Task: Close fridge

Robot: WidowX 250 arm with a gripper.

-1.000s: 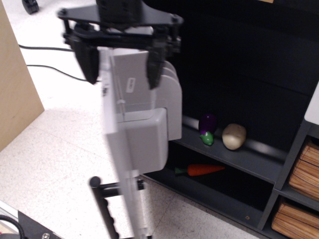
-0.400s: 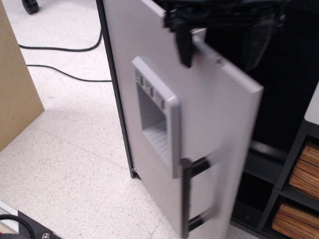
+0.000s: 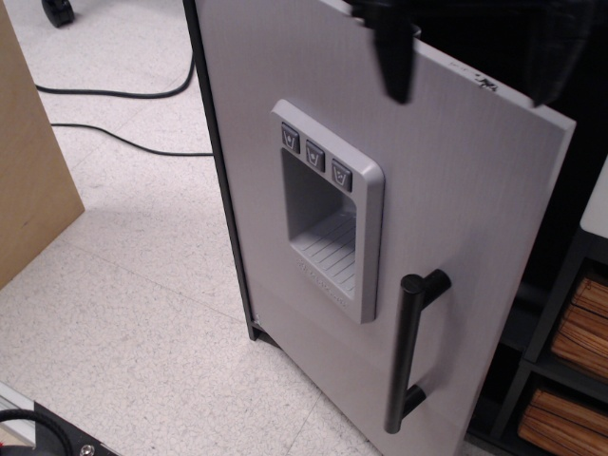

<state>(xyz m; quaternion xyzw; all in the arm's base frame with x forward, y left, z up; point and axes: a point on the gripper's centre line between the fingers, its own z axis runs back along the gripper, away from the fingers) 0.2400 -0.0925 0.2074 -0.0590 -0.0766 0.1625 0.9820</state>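
Note:
The fridge stands in the middle of the view, with its silver-grey door (image 3: 275, 95) facing me and swung almost flat against the dark cabinet (image 3: 219, 161). The door carries the recessed three-button dispenser panel (image 3: 328, 223) and the black bar handle (image 3: 407, 353). A narrow dark gap still shows at the door's right edge. My gripper (image 3: 472, 52) is at the door's top edge, open and holding nothing. Its left finger (image 3: 394, 52) hangs in front of the door face and its right finger (image 3: 553, 57) is behind the door's top edge, short of the free corner. The inner bins are hidden.
A dark shelf unit with brown crates (image 3: 581, 332) stands close to the right of the fridge. A wooden panel (image 3: 28, 171) leans at the left. A black cable (image 3: 114, 93) runs over the speckled floor. Black equipment (image 3: 47, 435) sits at the bottom left corner.
The door has swung from wide open, seen edge-on, round to almost shut. My gripper has moved right with its top edge. The shelves, the food and the inner bins are now hidden.

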